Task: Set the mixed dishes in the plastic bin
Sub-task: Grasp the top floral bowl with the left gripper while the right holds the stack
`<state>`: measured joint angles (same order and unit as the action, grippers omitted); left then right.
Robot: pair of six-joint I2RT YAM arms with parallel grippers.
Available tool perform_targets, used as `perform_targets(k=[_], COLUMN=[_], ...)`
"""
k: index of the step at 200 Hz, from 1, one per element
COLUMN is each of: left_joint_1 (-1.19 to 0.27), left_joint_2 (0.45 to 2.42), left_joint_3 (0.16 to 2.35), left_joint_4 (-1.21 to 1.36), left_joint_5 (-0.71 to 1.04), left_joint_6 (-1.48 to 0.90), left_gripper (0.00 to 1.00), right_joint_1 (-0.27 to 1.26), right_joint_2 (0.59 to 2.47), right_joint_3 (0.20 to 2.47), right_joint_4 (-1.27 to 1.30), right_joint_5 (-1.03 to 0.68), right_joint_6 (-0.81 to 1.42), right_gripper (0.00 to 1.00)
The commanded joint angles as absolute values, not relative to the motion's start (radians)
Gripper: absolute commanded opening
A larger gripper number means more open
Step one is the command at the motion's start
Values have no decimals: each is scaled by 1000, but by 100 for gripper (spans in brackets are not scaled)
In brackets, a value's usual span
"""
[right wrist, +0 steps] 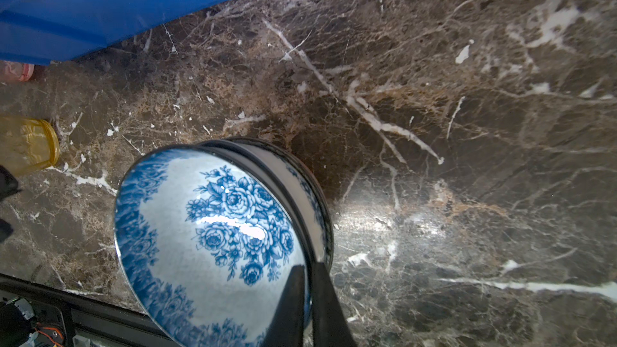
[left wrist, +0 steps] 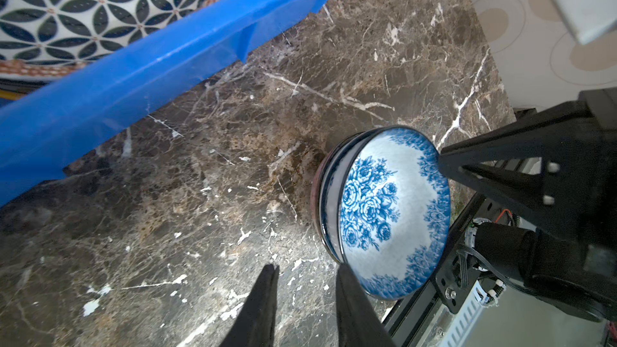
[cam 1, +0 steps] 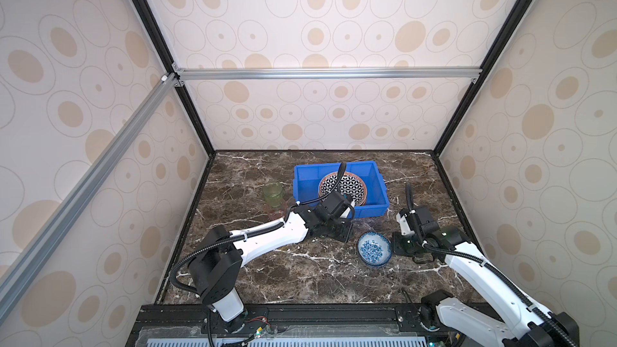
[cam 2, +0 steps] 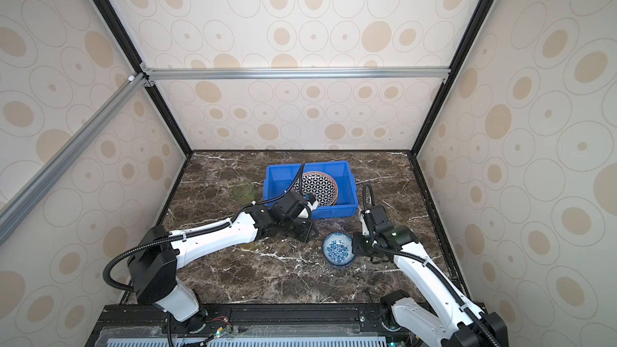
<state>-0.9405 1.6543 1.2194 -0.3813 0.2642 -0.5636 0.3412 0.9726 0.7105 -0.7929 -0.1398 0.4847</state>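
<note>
A blue-floral bowl (cam 1: 373, 249) (right wrist: 207, 228) sits tilted on another bowl (right wrist: 300, 175) on the marble, in front of the plastic bin (cam 1: 370, 210) (cam 2: 337, 211). My right gripper (right wrist: 307, 268) (cam 1: 392, 245) is shut on the top bowl's rim, one finger inside and one outside. My left gripper (left wrist: 305, 272) (cam 1: 347, 236) hovers just left of the bowls, open with nothing between its fingers; one fingertip is close to the bowl's (left wrist: 384, 208) rim. A black-white geometric plate (cam 1: 355, 188) (left wrist: 83, 8) lies in the bin.
A green cup (cam 1: 273, 191) and a pink cup (right wrist: 16, 71) stand left of the bin. A yellow cup (right wrist: 26, 143) stands under my left arm. The enclosure walls close in the marble table (cam 1: 300, 278) at the back and sides.
</note>
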Motion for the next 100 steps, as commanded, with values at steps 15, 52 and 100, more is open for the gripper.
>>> perform_targets(k=[15,52,100], left_joint_1=[-974,-991,-1009], left_joint_2=[1696,1741,1793], left_joint_3=[1289,1319,1365], left_joint_4=[-397,-410,-446], left_joint_5=[268,264,243], left_joint_6=[-549,-555,-557], left_gripper=[31,31,31], right_joint_1=[350,350,350], right_joint_2=[963,964,956], right_joint_3=[690,688,686], right_joint_4=[-790,-787,-787], right_joint_5=[-151,-156,-156], right_joint_6=[482,482,482], right_gripper=[10,10,10])
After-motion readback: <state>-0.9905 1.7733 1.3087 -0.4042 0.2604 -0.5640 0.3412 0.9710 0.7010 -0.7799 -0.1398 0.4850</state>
